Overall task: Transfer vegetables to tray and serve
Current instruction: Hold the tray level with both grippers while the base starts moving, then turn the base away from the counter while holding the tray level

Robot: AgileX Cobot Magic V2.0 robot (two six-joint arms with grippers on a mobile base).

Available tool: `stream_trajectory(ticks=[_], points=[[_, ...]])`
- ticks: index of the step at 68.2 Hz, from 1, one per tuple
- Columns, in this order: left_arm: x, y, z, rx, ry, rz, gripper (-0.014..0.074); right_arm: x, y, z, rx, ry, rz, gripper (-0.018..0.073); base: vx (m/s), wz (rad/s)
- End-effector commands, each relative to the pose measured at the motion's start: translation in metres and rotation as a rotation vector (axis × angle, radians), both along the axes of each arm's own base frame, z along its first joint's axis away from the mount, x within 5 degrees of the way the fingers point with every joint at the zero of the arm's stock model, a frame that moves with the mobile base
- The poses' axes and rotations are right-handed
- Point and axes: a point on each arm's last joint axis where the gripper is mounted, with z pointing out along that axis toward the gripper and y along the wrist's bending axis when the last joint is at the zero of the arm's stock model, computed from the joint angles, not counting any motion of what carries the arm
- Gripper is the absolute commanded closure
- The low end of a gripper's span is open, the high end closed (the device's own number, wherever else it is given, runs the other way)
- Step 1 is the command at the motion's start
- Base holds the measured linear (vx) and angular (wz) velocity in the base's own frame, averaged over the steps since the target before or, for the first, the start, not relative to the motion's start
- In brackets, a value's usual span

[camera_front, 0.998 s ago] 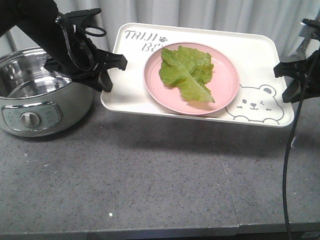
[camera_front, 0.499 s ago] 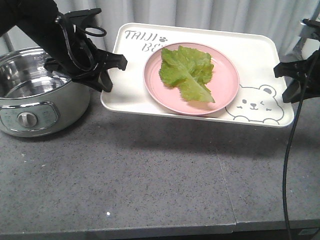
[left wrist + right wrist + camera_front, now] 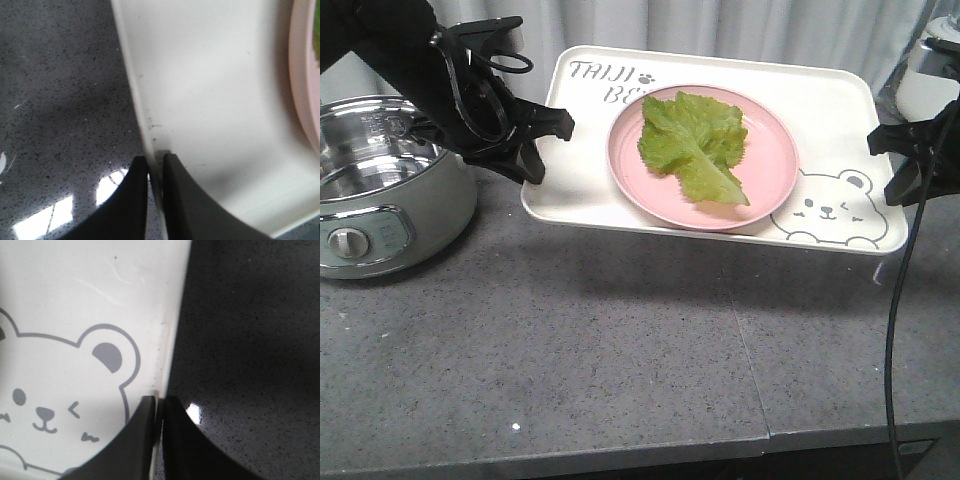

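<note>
Above the countertop (image 3: 620,340), left pincer (image 3: 155,161) and right pincer (image 3: 159,401) clamp tray (image 3: 572,145) rims.

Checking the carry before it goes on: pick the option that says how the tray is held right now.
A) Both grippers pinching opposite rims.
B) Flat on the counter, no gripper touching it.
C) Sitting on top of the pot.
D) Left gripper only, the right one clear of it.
A: the wrist views show the left gripper shut on one rim of the tray and the right gripper shut on the opposite rim.
</note>
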Motion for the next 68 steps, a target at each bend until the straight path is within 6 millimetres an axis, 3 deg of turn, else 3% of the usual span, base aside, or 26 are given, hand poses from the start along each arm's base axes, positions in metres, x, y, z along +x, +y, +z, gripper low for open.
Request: stream_trajectory(ticks=[1, 68], points=[[-0.0198, -0.0212, 0.0363, -0.193, -0.082, -0.071, 0.0603, -0.0141, 0.0241, 0.0302, 0.151, -0.061, 0.067, 0.0565, 0.0, -0.12], [-0.0198, -0.0212, 0.0363, -0.193, -0.082, -0.071, 0.0603, -0.0141, 0.0241, 0.0302, 0.151, -0.061, 0.067, 0.0565, 0.01, -0.24]])
